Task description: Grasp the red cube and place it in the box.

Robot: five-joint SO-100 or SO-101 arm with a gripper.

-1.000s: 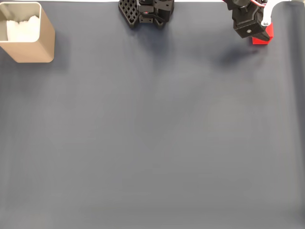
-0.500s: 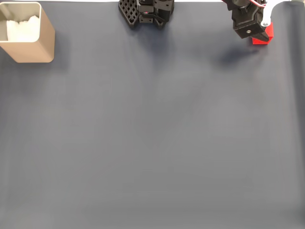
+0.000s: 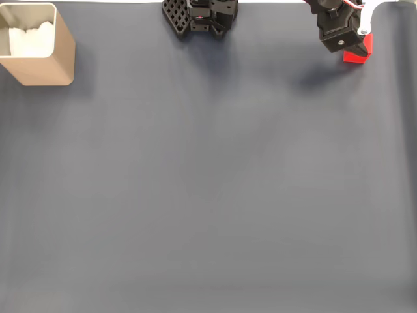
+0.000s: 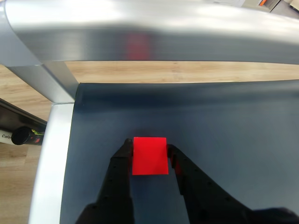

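The grasp is looking done and the carry is what remains, as far as I can judge: the gripper [image 4: 149, 151] is sitting closed around the red cube [image 4: 149, 155], its two dark fingers [image 4: 124, 156] pressing against the cube's left and right faces in the wrist view, with no gap showing on either side. In the fixed view the cube [image 3: 357, 55] is peeking out from under the black gripper [image 3: 352, 44] body at the far right of the top edge, over the dark grey mat covering the bench [image 3: 215, 182]; I cannot tell from either picture whether it is resting on the mat or hanging just clear of it. The box [image 3: 38, 45] is standing at the opposite end, in the top left corner of the fixed view, well apart from the cube, with white padding inside and no cube in it. So the whole trip across the bench and the release are waiting to be done. The cube itself is reading as a small, bright red block with plain matte faces and crisp edges, sitting square between the fingers rather than twisted, and much smaller than the box.
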